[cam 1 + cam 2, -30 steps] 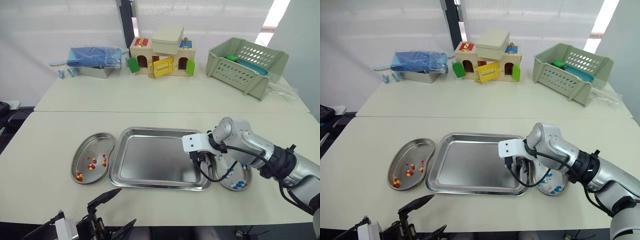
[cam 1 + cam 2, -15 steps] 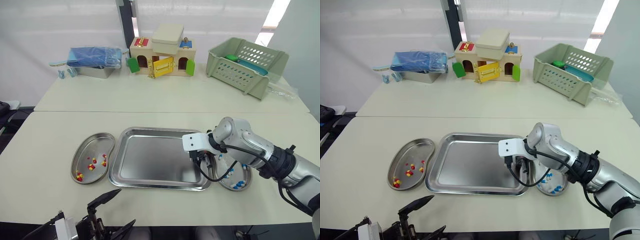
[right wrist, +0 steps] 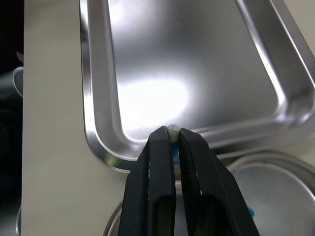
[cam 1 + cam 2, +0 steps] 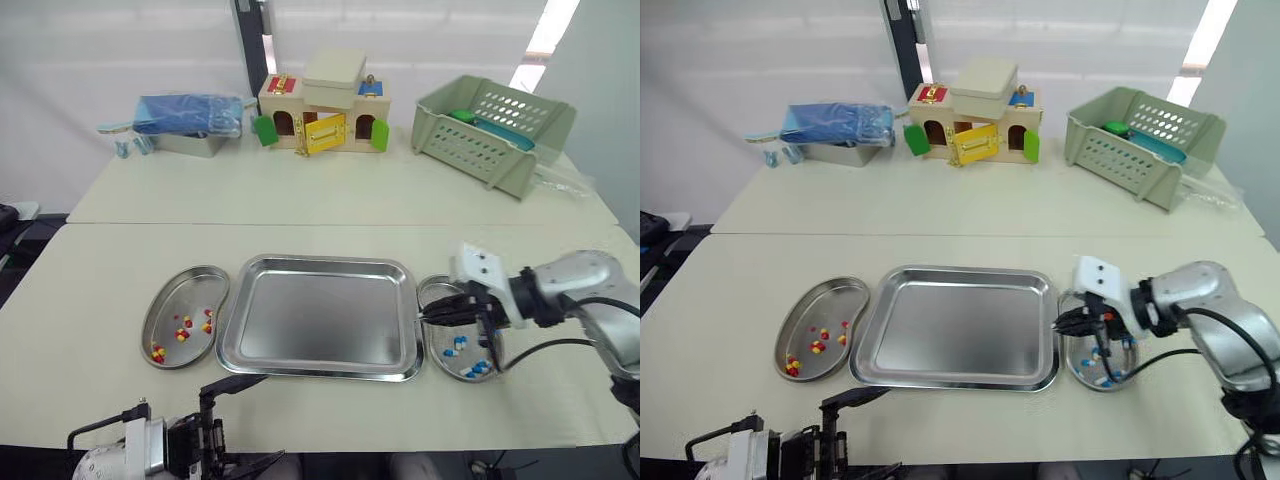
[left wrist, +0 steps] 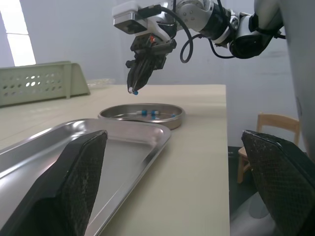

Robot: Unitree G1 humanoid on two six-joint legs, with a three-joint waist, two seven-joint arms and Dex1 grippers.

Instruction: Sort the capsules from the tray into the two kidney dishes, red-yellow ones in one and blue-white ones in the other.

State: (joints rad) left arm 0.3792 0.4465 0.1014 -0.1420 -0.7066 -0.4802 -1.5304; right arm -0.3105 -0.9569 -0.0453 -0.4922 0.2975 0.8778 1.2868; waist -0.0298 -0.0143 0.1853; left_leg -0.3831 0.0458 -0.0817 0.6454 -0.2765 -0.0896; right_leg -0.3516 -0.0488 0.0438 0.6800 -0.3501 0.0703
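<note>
While hanging low over the right kidney dish (image 5: 170,118), about at its rim on the tray (image 4: 315,320) side, pinches a blue-white capsule (image 5: 134,91) at the very tips. Talking about the right pincer (image 4: 427,316) here, black fingers (image 3: 157,167) pressed nearly together with just that capsule between them. Holds it up in the air, clear of both the dish and the tray. Seeing a handful more blue-white capsules (image 4: 475,369) lying in that same dish, mostly toward the robot's end. Over on the other side, spotting the left kidney dish (image 4: 190,290) with several red-yellow capsules (image 4: 183,334) in it, also bunched toward the near end. Worth noting the tray lying right between the two dishes on the cream counter (image 4: 100,300), with each dish just beside a tray edge. Down by the near edge of the counter, finding the left pincer (image 4: 272,415) spread wide and gripping nothing, near the tray's front left corner and well apart from the right dish. Further back on a second counter (image 4: 300,190), seeing a toy house (image 4: 322,102), a pale green basket (image 4: 490,130) and a blue bag (image 4: 188,113) in a metal tub.
</note>
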